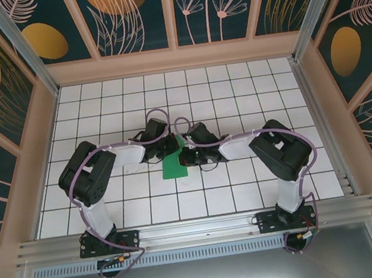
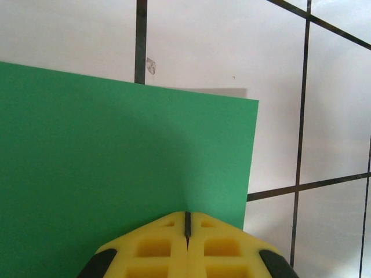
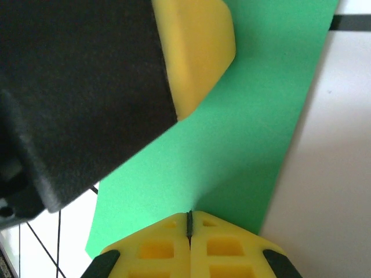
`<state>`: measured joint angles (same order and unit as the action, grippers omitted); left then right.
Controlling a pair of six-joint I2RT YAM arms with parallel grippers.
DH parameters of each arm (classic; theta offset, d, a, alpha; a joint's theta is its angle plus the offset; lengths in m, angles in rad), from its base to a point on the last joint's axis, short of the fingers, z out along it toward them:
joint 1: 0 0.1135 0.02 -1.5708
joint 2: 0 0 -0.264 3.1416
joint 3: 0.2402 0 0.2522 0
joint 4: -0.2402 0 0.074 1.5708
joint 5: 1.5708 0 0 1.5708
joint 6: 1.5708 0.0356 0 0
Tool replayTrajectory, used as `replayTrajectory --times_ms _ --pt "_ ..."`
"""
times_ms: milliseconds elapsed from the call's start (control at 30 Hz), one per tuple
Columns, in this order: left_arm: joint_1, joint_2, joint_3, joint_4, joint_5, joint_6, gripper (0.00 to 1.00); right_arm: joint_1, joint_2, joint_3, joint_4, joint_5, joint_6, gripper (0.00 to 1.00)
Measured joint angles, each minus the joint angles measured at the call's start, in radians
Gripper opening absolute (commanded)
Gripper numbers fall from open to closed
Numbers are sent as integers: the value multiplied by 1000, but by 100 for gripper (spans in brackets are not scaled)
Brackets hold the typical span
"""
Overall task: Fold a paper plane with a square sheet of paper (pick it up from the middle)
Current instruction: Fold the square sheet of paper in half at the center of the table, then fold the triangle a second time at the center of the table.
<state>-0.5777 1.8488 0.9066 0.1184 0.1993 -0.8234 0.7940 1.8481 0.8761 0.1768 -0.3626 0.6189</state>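
The square sheet of paper is bright green and sits at the middle of the white grid table, flat between the two arms. My left gripper is shut over it. In the left wrist view the yellow jaws are pressed together at the left gripper, and the sheet of paper lies flat beneath them. My right gripper faces it from the right and is also shut over the sheet. In the right wrist view the paper lies flat beneath the right gripper. The left gripper's yellow finger sits close above.
The white grid table extends around the arms. Wooden walls border it at the back and sides. A metal rail carries both arm bases along the near edge. Purple cables loop over both wrists.
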Motion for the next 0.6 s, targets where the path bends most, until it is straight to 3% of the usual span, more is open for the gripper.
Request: replayTrajectory --times_ms 467,600 --pt "0 -6 -11 19 4 0 0 13 -199 -193 -53 -27 -63 0" --pt "0 -11 -5 3 17 -1 20 12 -275 -186 -74 7 -55 0"
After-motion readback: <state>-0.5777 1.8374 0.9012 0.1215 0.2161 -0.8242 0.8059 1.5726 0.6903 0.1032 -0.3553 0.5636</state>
